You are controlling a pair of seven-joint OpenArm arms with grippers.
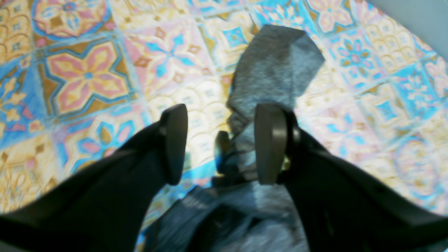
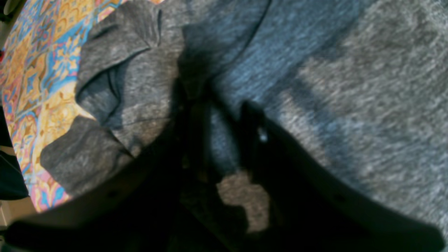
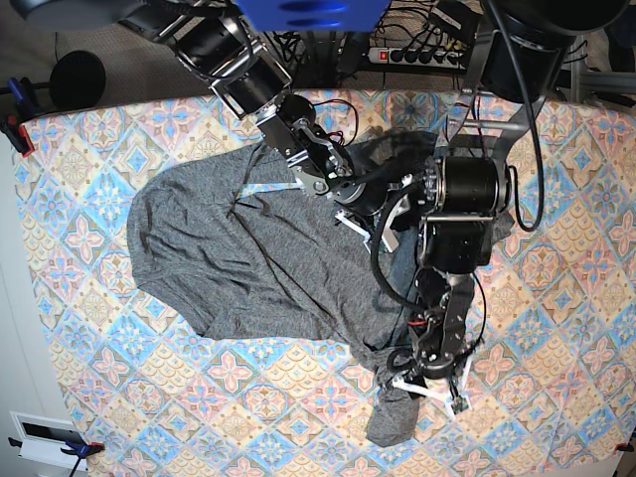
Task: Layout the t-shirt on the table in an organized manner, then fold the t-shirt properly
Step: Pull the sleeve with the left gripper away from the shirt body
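Only the right gripper meets the t-shirt (image 3: 248, 248) on the table (image 3: 79, 149): left gripper (image 1: 220, 143) parted over a sleeve, right gripper's (image 2: 224, 140) jaws unclear.

Left gripper (image 1: 220, 143) low and pointing down, jaws parted with a clear gap between the two fingers (image 1: 174, 147), forearm reaching toward the near edge. Right gripper (image 2: 224, 140) lowered and angled inward from the far side, dark and blurred; jaw state unclear. Both arms extended, wrists bent downward.
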